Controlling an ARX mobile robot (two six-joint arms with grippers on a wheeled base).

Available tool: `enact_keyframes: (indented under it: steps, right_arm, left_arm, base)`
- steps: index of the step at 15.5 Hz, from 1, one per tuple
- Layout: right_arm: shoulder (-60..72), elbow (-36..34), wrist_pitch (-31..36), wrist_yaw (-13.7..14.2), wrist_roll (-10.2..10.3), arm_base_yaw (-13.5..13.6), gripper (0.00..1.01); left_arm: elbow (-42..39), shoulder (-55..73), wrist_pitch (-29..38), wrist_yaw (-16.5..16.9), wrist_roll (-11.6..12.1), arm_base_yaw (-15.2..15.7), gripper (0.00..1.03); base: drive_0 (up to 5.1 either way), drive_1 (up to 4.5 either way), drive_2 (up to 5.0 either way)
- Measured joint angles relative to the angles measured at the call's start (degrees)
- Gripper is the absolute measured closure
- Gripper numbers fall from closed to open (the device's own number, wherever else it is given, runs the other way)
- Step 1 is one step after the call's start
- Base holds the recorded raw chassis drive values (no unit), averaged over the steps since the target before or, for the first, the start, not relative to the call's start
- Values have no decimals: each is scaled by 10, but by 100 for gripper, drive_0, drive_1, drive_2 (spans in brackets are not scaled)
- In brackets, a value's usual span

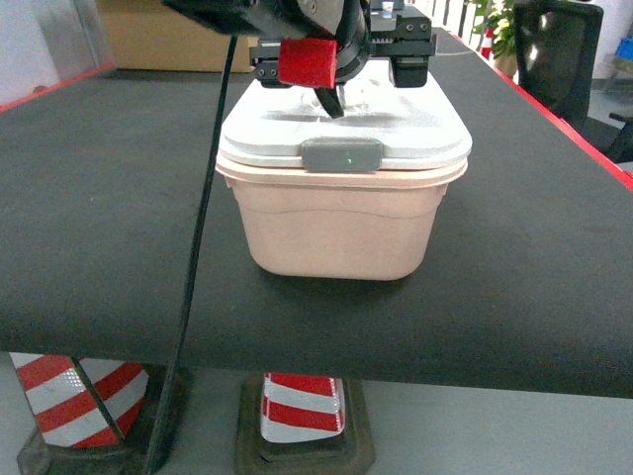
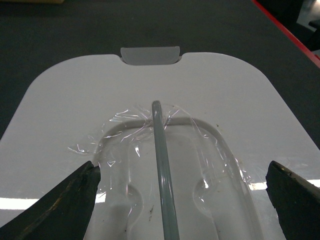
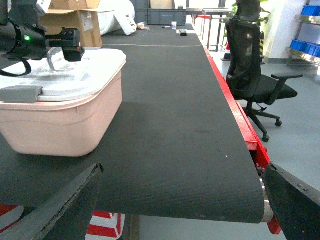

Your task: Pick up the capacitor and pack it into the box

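The box (image 1: 341,223) is a salmon-pink tub on the black table, with its white lid (image 1: 396,134) down and the grey latch (image 1: 341,155) facing me. My left gripper (image 1: 341,74) hovers over the far part of the lid. In the left wrist view it (image 2: 181,170) is open, its dark fingers (image 2: 65,200) wide apart on either side of a thin grey handle bar (image 2: 162,160) on the lid (image 2: 75,95). My right gripper (image 3: 182,169) is open and empty, low at the table's front edge, to the right of the box (image 3: 60,120). The capacitor is out of view.
A black cable (image 1: 203,247) hangs down across the table's left part. The table's right edge (image 3: 235,110) is red, with an office chair (image 3: 255,75) beyond it. A cardboard carton (image 3: 75,22) stands behind the box. Striped cones (image 1: 302,406) sit under the table.
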Motion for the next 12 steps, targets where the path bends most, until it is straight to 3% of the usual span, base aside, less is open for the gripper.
enact_keyframes:
  steps: [2, 6, 8, 10, 12]
  right_arm:
    - [0, 0, 0, 0, 0, 0, 3]
    - [0, 0, 0, 0, 0, 0, 3]
    - [0, 0, 0, 0, 0, 0, 3]
    - [0, 0, 0, 0, 0, 0, 3]
    - [0, 0, 0, 0, 0, 0, 3]
  left_arm:
    - [-27, -3, 86, 0, 20, -2, 5]
    - [-35, -28, 164, -16, 74, -5, 5]
    - [-70, -73, 209, -20, 90, -2, 5]
    - [-160, -169, 281, -21, 108, 13, 5]
    - [-303, -301, 369, -21, 119, 62, 5]
  base:
    - [0, 0, 0]
    - [0, 0, 0]
    - [0, 0, 0]
    - [0, 0, 0]
    - [0, 0, 0]
